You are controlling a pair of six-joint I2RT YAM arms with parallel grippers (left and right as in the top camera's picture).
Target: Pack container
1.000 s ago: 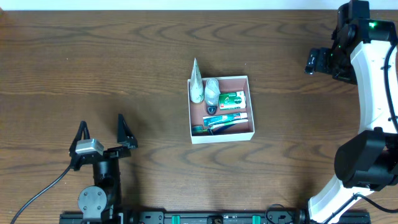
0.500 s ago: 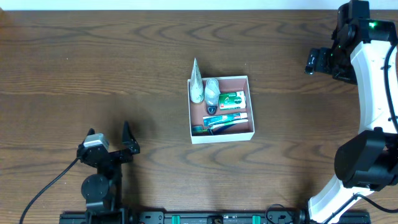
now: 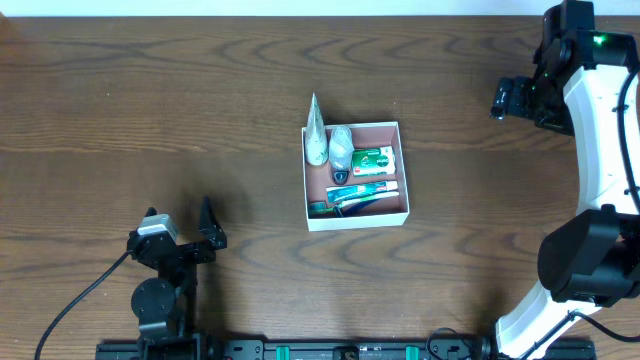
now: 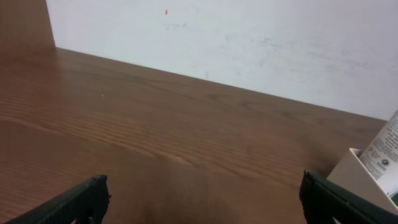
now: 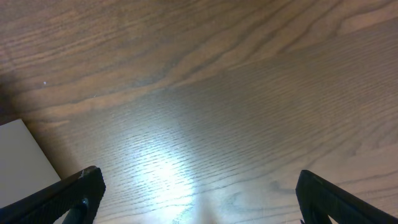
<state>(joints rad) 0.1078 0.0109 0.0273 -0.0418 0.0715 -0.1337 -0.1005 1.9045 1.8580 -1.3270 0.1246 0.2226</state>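
The container (image 3: pixel 404 170), a shallow white-walled box with a pinkish-brown inside, sits mid-table. It holds a white tube (image 3: pixel 316 136) leaning over its far-left wall, a pale bottle (image 3: pixel 341 146), a green packet (image 3: pixel 373 159) and a toothbrush pack (image 3: pixel 361 193). My left gripper (image 3: pixel 181 228) is open and empty near the front-left edge, well left of the box. Its wrist view (image 4: pixel 202 205) shows the box corner (image 4: pixel 356 173) and the tube (image 4: pixel 385 149) at far right. My right gripper (image 3: pixel 505 99) is open and empty at the far right, over bare wood in its wrist view (image 5: pixel 199 199).
The white right arm (image 3: pixel 600 120) curves along the table's right side down to its base (image 3: pixel 585 265). A pale wall (image 4: pixel 249 43) stands behind the table's far edge. A pale flat surface (image 5: pixel 22 163) shows at the left of the right wrist view.
My left arm has drawn back toward the front edge and its gripper has shifted slightly right and down. The right arm and the box contents have not moved.
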